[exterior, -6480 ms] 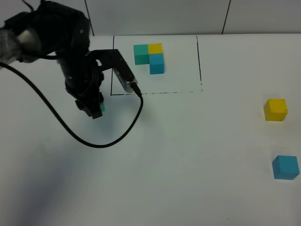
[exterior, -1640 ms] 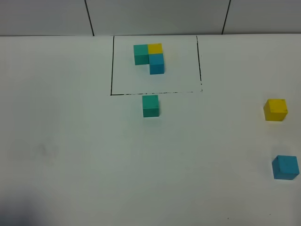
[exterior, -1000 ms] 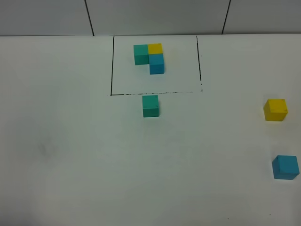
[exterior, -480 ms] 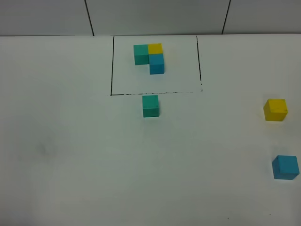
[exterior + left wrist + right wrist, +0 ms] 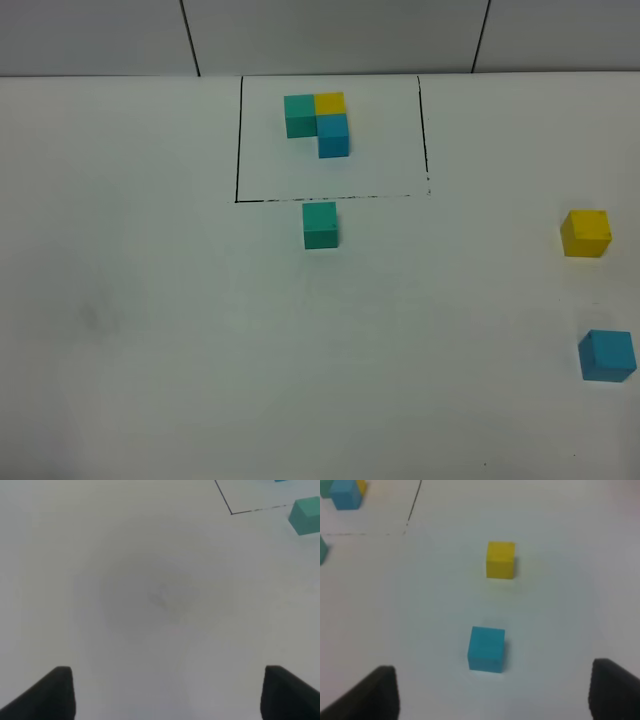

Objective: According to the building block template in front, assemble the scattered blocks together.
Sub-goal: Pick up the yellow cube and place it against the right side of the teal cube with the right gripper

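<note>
The building block template [image 5: 318, 123] is an L of teal-green, yellow and blue cubes inside a black outline [image 5: 237, 140] at the back. A loose teal-green cube [image 5: 320, 225] stands just in front of that outline. It also shows in the left wrist view as the teal-green cube [image 5: 305, 515]. A loose yellow cube [image 5: 586, 233] and a loose blue cube [image 5: 607, 355] stand far right. Neither arm appears in the exterior high view. My left gripper [image 5: 167, 692] is open over bare table. My right gripper [image 5: 492, 692] is open, with the blue cube [image 5: 486, 649] close ahead and the yellow cube [image 5: 500, 560] beyond it.
The white table [image 5: 150, 330] ends at a pale wall with dark seams [image 5: 190, 40] at the back. The blue cube sits close to the right edge of the exterior high view.
Several seconds ago the left arm held the teal-green cube at the left. Now that cube stands free in front of the outline and the arm is out of the high view. Nothing moved in the last second.
</note>
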